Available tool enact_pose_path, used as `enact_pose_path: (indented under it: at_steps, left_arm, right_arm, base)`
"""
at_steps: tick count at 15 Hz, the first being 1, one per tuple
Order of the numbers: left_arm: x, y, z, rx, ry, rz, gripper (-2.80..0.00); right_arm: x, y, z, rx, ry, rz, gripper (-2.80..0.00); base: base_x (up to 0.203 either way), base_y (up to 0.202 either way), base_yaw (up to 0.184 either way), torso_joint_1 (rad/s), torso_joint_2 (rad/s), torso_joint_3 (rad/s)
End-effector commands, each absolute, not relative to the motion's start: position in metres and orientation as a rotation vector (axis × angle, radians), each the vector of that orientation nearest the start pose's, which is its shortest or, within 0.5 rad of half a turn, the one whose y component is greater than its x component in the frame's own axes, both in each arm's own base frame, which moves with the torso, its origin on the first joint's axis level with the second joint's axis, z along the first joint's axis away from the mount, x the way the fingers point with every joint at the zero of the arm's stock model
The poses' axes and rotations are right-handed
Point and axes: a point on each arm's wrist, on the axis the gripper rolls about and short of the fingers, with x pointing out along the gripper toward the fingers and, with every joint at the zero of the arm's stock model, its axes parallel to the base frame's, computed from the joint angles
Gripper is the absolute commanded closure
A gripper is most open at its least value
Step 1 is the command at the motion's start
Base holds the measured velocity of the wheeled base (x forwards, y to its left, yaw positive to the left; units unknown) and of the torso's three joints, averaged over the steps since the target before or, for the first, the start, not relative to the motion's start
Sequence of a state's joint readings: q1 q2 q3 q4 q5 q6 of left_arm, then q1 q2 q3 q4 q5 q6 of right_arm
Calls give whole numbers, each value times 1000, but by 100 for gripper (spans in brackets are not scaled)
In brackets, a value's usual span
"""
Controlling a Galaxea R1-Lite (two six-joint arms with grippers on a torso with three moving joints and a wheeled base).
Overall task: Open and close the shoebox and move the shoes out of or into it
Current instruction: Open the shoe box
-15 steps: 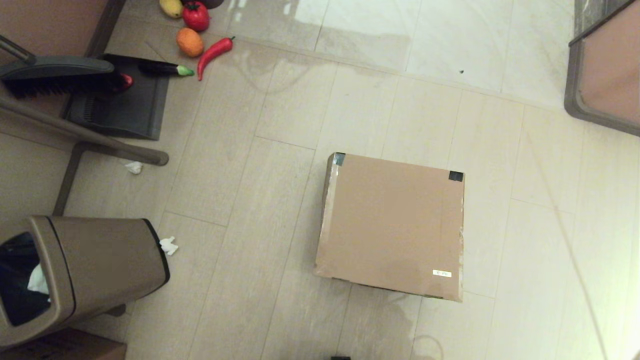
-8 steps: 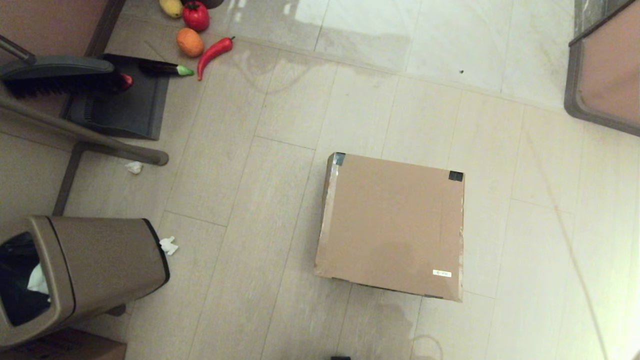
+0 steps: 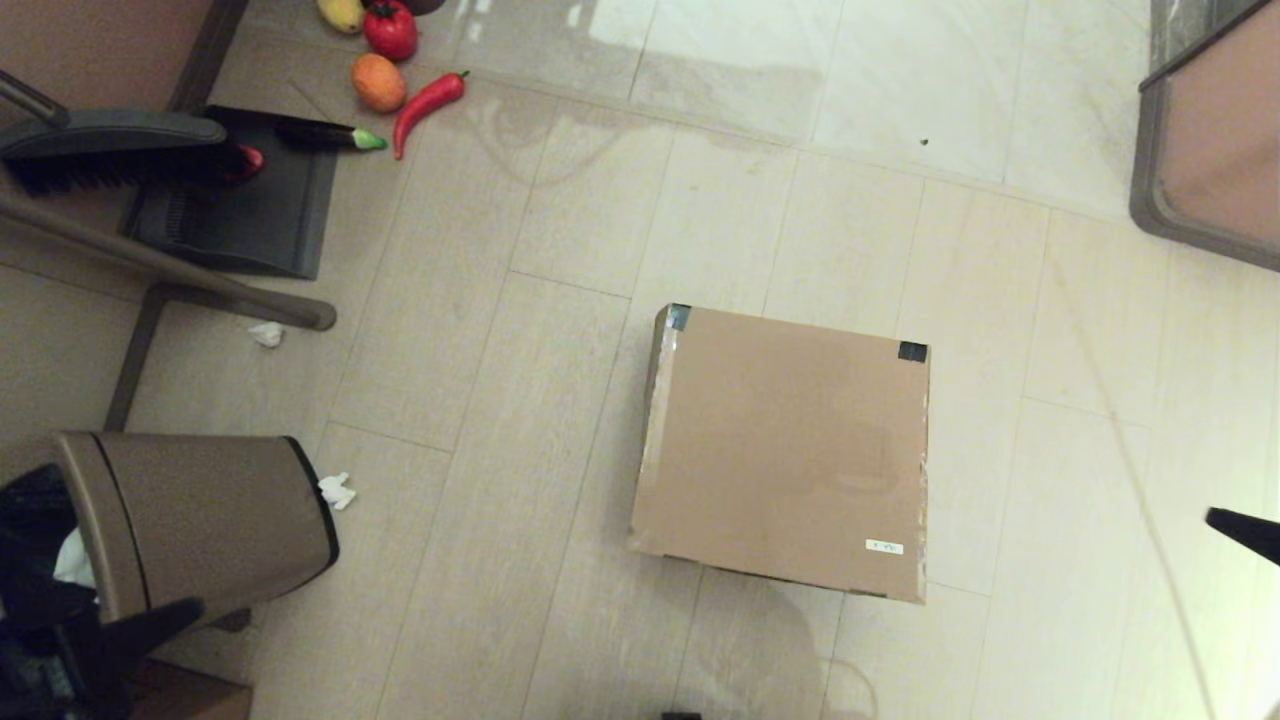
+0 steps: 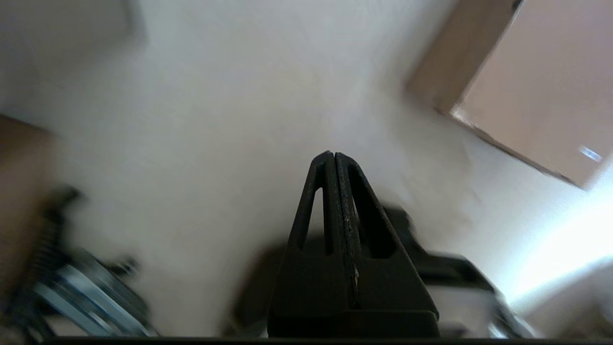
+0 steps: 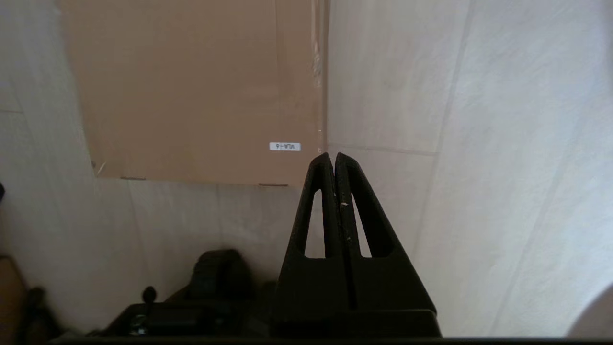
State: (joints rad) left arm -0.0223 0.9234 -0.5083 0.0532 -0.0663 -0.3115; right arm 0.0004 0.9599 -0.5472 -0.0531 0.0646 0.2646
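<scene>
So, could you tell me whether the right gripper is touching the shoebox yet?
Apart. In the head view the right gripper sits at the frame's right edge, with bare floor between it and the shoebox; its fingers are shut.

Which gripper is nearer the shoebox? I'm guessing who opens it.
Right. The right gripper hovers beside the shoebox, near its labelled corner; the left gripper is farther, by the trash bin.

Pale tiled floor (image 3: 560, 420), closed shoebox (image 3: 790, 450), trash bin (image 3: 190, 515), dustpan (image 3: 250, 215)
</scene>
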Motion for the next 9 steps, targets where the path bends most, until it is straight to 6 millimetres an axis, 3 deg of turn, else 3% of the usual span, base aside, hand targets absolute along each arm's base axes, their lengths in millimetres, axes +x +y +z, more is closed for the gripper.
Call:
enact_pose_path:
  at_steps: [1, 3, 5, 9]
  left_arm:
    - [180, -13, 166, -369, 745, -90, 0]
    - [224, -31, 149, -406, 787, -209, 0]
    - [258, -60, 125, -428, 813, -312, 0]
    - [306, -113, 84, -431, 746, -442, 0]
  right_arm:
    - [182, 2, 178, 302, 569, -2, 0]
    - [221, 3, 155, 350, 632, 50, 0]
    - [246, 5, 133, 391, 691, 119, 0]
    - [281, 1, 93, 407, 663, 156, 0]
  base:
    - [0, 0, 0, 0, 0, 0]
    - [0, 0, 0, 0, 0, 0]
    - [0, 0, 0, 0, 0, 0]
    - [0, 0, 0, 0, 0, 0]
